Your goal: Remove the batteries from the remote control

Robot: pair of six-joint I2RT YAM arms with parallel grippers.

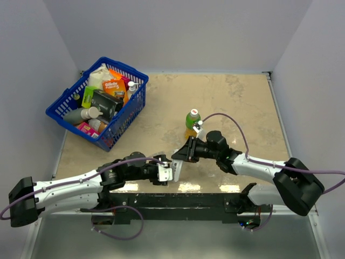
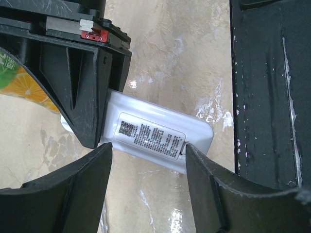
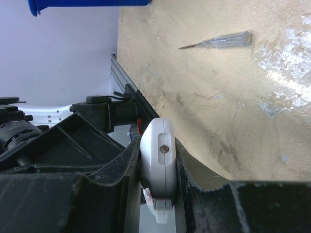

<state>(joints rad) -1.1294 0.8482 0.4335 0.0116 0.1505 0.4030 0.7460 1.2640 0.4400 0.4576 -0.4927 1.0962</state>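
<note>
The remote control (image 2: 155,132) is a slim white bar with a printed label on the face turned to the left wrist camera. My right gripper (image 3: 158,160) is shut on it, one finger pressed to each broad side, and its rounded end (image 3: 163,148) sticks out between them. In the top view the remote control (image 1: 178,168) hangs just above the table's near edge, between the two grippers. My left gripper (image 2: 148,158) is open, with one fingertip at each end of the labelled section and nothing clamped. The batteries are hidden.
A green bottle with an orange label (image 1: 192,123) stands just behind the right gripper. A small screwdriver with a clear handle lies on the table farther out. A blue basket (image 1: 135,105) full of packages sits at the back left. The black base bar (image 1: 178,199) runs along the near edge.
</note>
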